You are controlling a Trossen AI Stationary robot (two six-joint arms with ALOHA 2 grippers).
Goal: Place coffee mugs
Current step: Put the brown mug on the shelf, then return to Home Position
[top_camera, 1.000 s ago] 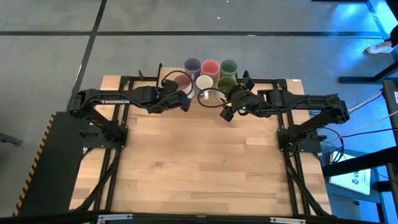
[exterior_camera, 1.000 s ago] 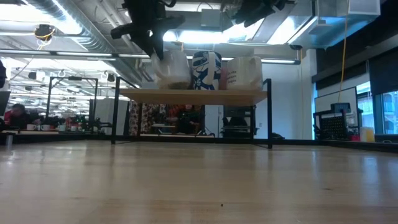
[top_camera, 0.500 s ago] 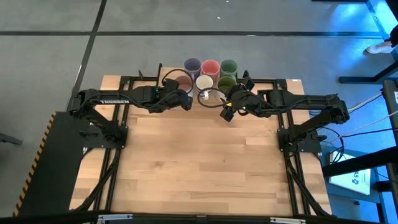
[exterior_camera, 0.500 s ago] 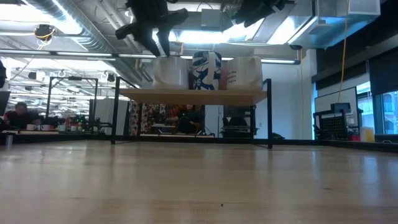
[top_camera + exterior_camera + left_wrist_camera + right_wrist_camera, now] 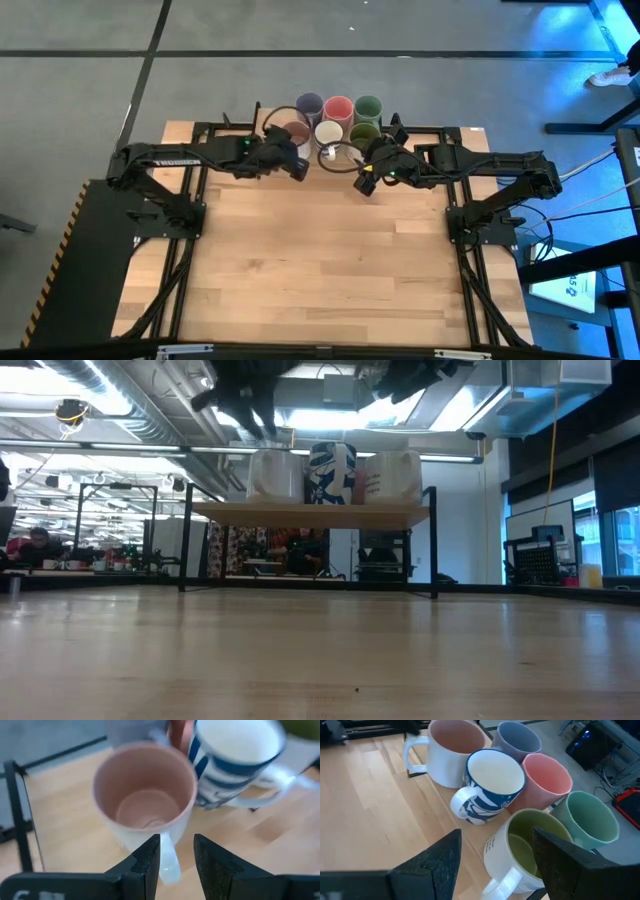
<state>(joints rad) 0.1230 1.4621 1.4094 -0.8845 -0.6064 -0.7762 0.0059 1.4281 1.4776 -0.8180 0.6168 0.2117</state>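
With the dusty pink mug [image 5: 145, 802] standing beside the white mug [image 5: 492, 782], the left gripper [image 5: 176, 855] sits narrowly parted, empty, astride its handle. Placement looks done; next calls for retreating clear. Right gripper [image 5: 495, 852] waits wide by the olive-green mug [image 5: 527, 847].

An open-plan lab or workshop: exposed ceiling ducts [image 5: 120, 410], workbenches [image 5: 80, 570] behind (people seated there), concrete floor [image 5: 300, 25].

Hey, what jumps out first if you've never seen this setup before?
Six mugs huddle in two tight rows at the table's far edge. Both arms meet there: the left gripper is open around the handle of the dusty pink mug, and the right gripper is open just short of the olive mug.
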